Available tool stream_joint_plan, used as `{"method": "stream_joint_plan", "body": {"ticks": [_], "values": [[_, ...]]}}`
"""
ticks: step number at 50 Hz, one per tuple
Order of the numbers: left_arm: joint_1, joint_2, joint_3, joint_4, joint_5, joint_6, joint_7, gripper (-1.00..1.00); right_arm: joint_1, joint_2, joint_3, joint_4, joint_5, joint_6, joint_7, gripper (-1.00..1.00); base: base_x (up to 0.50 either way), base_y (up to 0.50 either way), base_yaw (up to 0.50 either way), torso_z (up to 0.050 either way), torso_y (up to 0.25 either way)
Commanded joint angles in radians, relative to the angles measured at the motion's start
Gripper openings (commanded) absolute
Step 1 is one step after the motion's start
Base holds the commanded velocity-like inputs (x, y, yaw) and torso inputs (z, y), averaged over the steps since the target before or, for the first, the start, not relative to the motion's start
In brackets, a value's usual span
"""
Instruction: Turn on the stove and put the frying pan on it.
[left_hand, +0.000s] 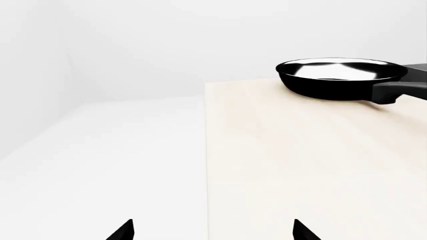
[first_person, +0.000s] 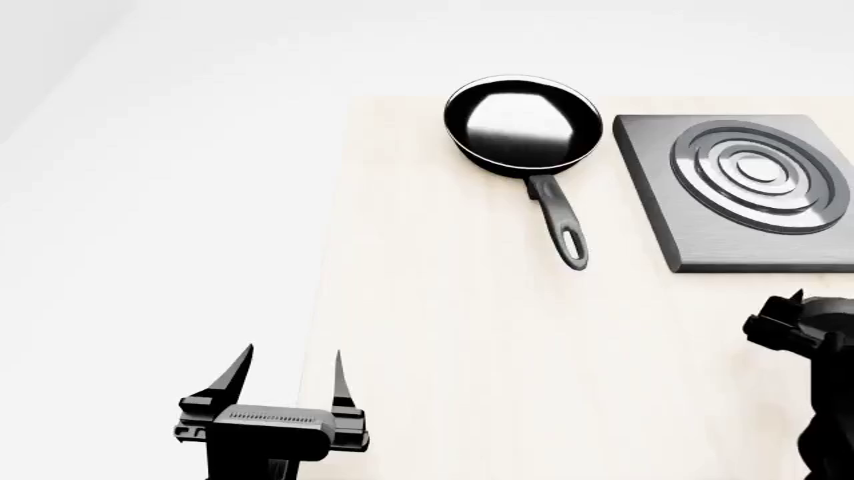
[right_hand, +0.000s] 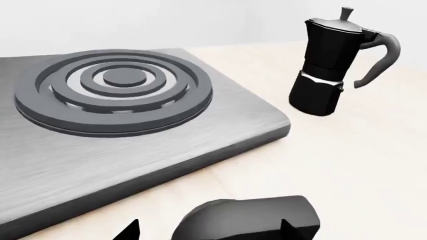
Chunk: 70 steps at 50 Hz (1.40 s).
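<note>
The frying pan (first_person: 523, 125), black with a shiny inside, sits on the light wooden table at the far middle, its long handle (first_person: 561, 215) pointing toward me. It also shows in the left wrist view (left_hand: 340, 77). The stove (first_person: 747, 190), a dark-grey slab with a ring burner, lies to the pan's right. In the right wrist view the stove (right_hand: 113, 90) is close ahead, and its round dark knob (right_hand: 247, 220) lies between the wide-apart fingertips of my right gripper (right_hand: 210, 231), which is open. My left gripper (first_person: 291, 370) is open and empty over the table's left edge, far from the pan.
A black-and-silver moka pot (right_hand: 330, 65) stands upright on the table (right_hand: 360, 160) beyond the stove's far corner. The table's left edge (first_person: 334, 250) borders a white floor. My right gripper (first_person: 801, 330) sits at the head view's right edge, just in front of the stove.
</note>
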Motion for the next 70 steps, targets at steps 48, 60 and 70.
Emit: {"method": "stream_joint_plan", "body": {"ticks": [48, 60, 70], "values": [[-0.006, -0.013, 0.015, 0.002, -0.012, 0.003, -0.016, 1.0, -0.058, 0.031, -0.027, -0.443, 0.084, 0.243, 0.093, 1.0, 0.0, 0.0, 0.0, 0.0, 0.0], [-0.008, -0.015, 0.018, 0.001, -0.012, 0.001, -0.02, 1.0, -0.061, 0.022, -0.037, -0.527, 0.116, 0.272, 0.098, 1.0, 0.0, 0.0, 0.0, 0.0, 0.0], [-0.011, -0.015, 0.021, -0.004, -0.014, 0.002, -0.022, 1.0, -0.036, 0.019, -0.087, -0.585, 0.077, 0.286, 0.13, 1.0, 0.0, 0.0, 0.0, 0.0, 0.0]]}}
